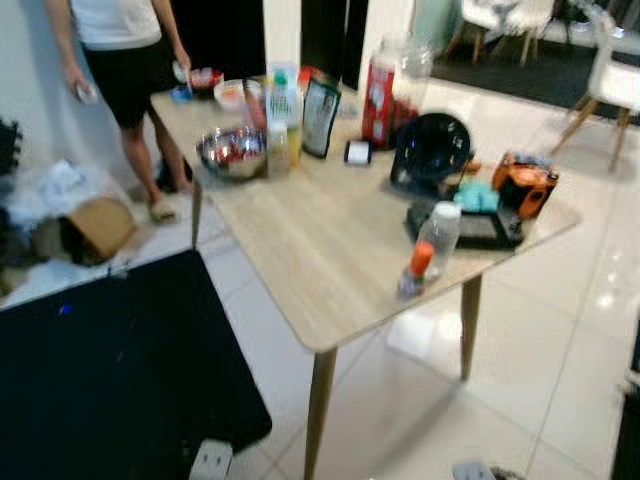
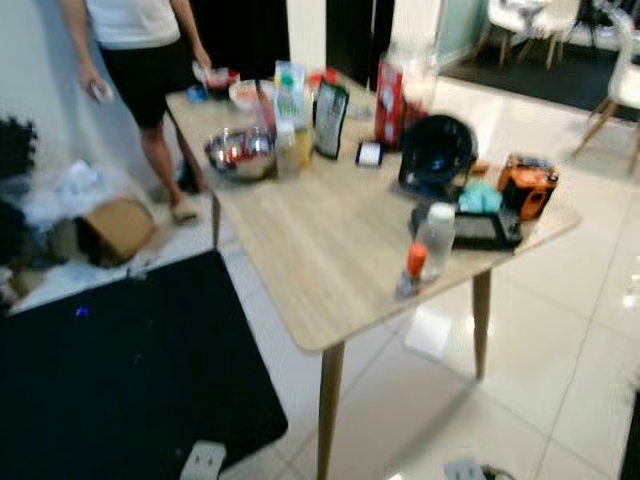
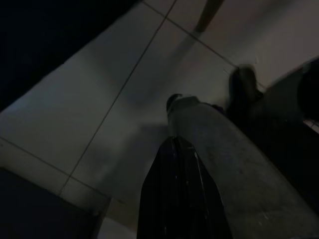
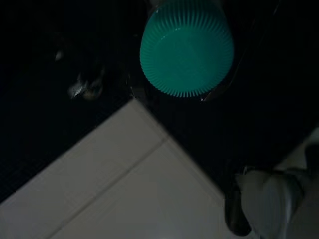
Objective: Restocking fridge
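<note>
I'm standing off from the counter [image 1: 300, 260], so I judge this the carrying step: one container is already picked. The groceries sit at its far end: a red jug [image 1: 380, 100], a carton [image 1: 283, 100], a steel bowl [image 1: 232, 152]; a small bottle [image 1: 437, 238] stands nearer. Next I must take the held container to the fridge. My left tool [image 3: 174, 199] hangs over floor tiles, fingers together, empty. My right tool holds the container, which has a ribbed teal cap [image 4: 187, 52].
</note>
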Robot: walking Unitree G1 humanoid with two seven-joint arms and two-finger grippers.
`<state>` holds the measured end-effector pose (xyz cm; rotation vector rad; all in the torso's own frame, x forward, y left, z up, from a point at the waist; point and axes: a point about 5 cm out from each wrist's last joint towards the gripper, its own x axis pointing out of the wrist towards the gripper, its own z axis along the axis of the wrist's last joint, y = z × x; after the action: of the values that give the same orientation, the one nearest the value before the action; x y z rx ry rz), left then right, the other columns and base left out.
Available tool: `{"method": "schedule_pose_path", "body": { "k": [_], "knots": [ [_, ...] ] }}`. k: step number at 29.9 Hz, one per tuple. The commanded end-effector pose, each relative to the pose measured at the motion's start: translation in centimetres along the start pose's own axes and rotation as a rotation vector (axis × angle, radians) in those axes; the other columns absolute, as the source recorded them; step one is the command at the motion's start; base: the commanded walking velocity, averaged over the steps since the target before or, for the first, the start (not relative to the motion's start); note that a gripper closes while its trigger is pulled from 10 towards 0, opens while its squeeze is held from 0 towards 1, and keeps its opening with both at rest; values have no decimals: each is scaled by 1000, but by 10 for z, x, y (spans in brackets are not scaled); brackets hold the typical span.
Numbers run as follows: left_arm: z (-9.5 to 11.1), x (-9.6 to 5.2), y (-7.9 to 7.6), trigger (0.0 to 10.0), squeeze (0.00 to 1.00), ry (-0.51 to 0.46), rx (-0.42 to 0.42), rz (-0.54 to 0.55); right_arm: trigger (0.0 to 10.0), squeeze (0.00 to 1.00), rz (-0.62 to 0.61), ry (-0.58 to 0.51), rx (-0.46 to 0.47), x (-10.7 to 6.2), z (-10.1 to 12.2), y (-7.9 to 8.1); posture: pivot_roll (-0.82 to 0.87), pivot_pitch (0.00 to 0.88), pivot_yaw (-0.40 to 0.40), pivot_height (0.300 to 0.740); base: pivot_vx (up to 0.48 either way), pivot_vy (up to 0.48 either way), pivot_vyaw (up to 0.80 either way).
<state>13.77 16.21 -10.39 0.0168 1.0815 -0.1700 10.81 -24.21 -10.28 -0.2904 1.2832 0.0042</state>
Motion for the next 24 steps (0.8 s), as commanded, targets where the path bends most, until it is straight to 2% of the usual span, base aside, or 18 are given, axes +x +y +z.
{"method": "schedule_pose_path", "body": {
  "k": [1,15,24],
  "knots": [
    [-8,-2,3,10000,0,27,2,7,10000,0,-8,-28,-5,0,10,-3,-57,0,1,740,0,0,0],
    [-9,-2,4,10000,0,28,3,8,10000,0,18,-39,6,0,10,0,-58,0,2,740,0,0,0],
    [-9,-2,3,10000,0,29,6,6,10000,0,39,-42,11,0,11,2,-59,0,1,740,0,0,710]
  ]
}}
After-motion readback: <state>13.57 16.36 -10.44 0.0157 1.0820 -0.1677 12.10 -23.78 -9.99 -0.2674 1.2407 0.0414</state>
